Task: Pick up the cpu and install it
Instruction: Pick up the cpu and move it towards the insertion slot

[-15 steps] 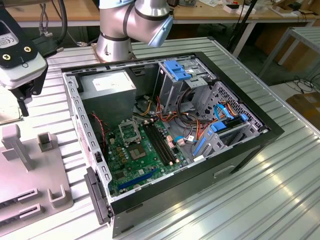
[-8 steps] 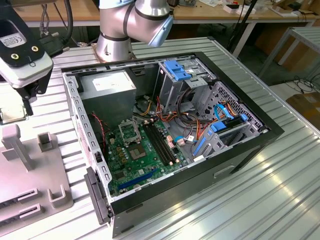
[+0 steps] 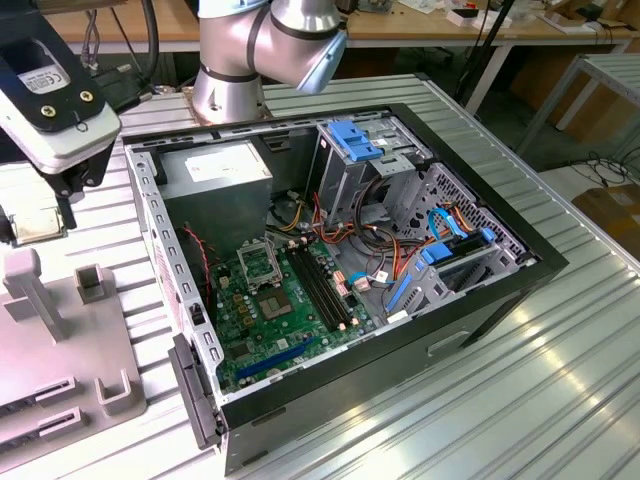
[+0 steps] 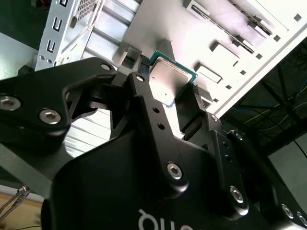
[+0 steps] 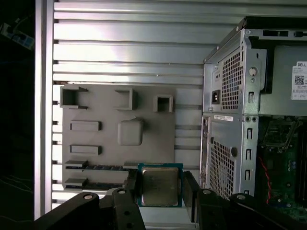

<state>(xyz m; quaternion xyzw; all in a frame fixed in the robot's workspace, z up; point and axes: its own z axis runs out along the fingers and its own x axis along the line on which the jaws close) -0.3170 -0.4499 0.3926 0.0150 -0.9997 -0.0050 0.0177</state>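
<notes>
1. Cpu (image 5: pixel 159 186): held flat in the air at the exterior view's far left, silvery face and greenish rim plain in both wrist views; hangs above the gray tray, near the tray's edge that runs beside the computer case, and well apart from the socket.
2. Gripper (image 5: pixel 160 188): sits over that same far-left spot, black fingers (image 5: pixel 188 191) closed on two opposite edges of the cpu, one on each side.
3. Gray tray (image 3: pixel 60 340): lies flat on the slatted metal table (image 3: pixel 520 390) at the exterior view's lower left, just beside the computer case; carries raised blocks, narrow slots and a square pad near its middle.
4. Arm base (image 3: pixel 235 80): stands on the table behind the case, silver with a pale blue cap, toward the exterior view's upper middle.
5. Computer case (image 3: pixel 500 290): lies on its side with the panel off, filling the middle of the exterior view; holds a green board (image 3: pixel 290 320) on its floor.
6. Socket (image 3: pixel 262 262): shows as a square metal frame fixed to the green board, toward the board's far end.
7. Cables and blue plastic brackets (image 3: pixel 440 255): crowd the case's half toward the exterior view's right, with bare slatted table beyond.
</notes>
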